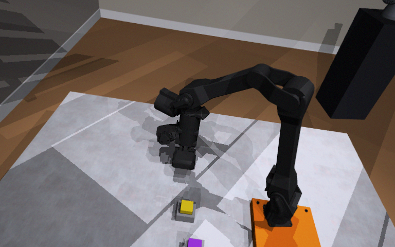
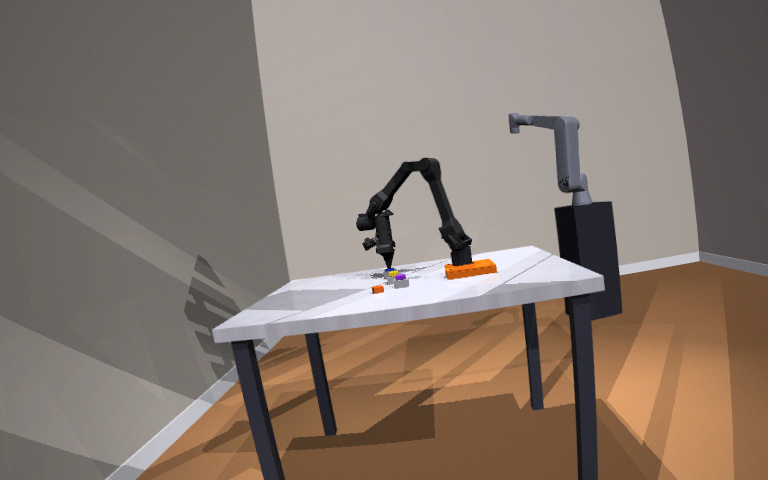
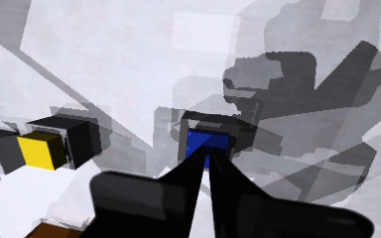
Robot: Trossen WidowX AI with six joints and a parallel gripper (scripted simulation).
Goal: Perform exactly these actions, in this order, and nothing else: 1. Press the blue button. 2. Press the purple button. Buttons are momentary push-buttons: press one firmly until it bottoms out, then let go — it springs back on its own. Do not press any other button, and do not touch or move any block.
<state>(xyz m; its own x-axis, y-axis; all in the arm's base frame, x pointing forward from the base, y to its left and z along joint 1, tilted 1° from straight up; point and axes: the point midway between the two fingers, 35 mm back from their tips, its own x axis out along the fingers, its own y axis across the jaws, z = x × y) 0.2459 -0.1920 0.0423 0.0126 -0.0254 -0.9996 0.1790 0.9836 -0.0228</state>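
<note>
Blue button: likely a stiff, spring-loaded cap, nothing to grasp; it wants a straight push down on the middle of its top face until it bottoms out, then release. Probably little side play, so an off-centre push could skid onto the housing. Looks: small square saturated-blue cap sunk in a dark grey square housing, flat top, sitting on the pale table. Position: directly under the jaw tips in the wrist view; the tips overlap its near edge, contact or near-contact, cannot tell which. Hidden beneath the wrist in the top view. Gripper: jaws drawn together, only a thin slit between, holding nothing; used as a single blunt probe, pointing down. Judgement: step 1 in hand, press at or near its start. Outward: yellow button in a like housing, well off to the left of the jaws in the wrist view, must stay untouched. Purple button lies beyond the yellow one, next target. Orange block further off, near the table's front; keep away from it.
</note>
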